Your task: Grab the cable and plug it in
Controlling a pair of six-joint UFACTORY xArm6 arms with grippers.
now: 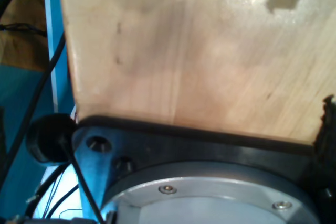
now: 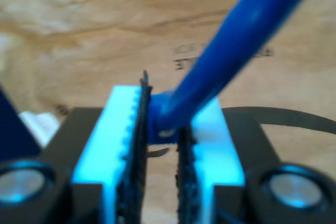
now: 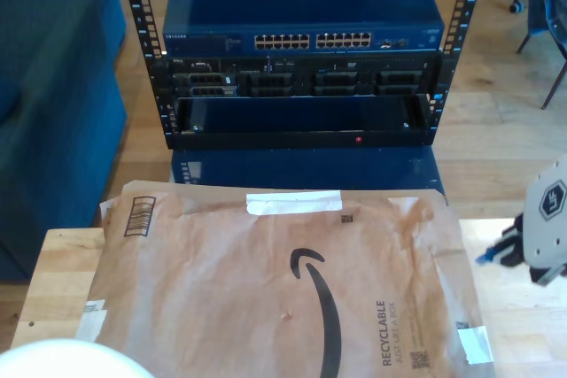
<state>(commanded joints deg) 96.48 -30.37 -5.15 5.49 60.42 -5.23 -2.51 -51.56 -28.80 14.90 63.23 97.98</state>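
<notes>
My second gripper (image 2: pixel 164 150) is clamped on the cable (image 2: pixel 236 45) — its two light-blue fingers (image 2: pixel 113 145) with black serrated pads pinch the bright-blue jacket right at the tips. From the pinch the cable runs up and away, blurred and thick in the second wrist view. Its plug cannot be made out. Beneath the gripper lies a brown paper mailer (image 2: pixel 79 40), creased, with faint printed lettering, and a dark curved line crosses it beside the fingers.

My first gripper: it is open. Its camera looks along a pale wooden tabletop (image 1: pixel 184 51) to a black base plate (image 1: pixel 210 145) with a grey metal flange (image 1: pixel 220 198) bolted on. Thin black wires (image 1: pixel 31 103) hang past the table edge over a blue surface.

Exterior view: the mailer (image 3: pixel 266 289) covers most of the wooden table (image 3: pixel 58 281). An arm (image 3: pixel 547 223), grey-white, stands at the exterior view's right edge. Behind the table stands a rack (image 3: pixel 301 59) — a blue network switch (image 3: pixel 301 15) with rows of ports on top, black units below.
</notes>
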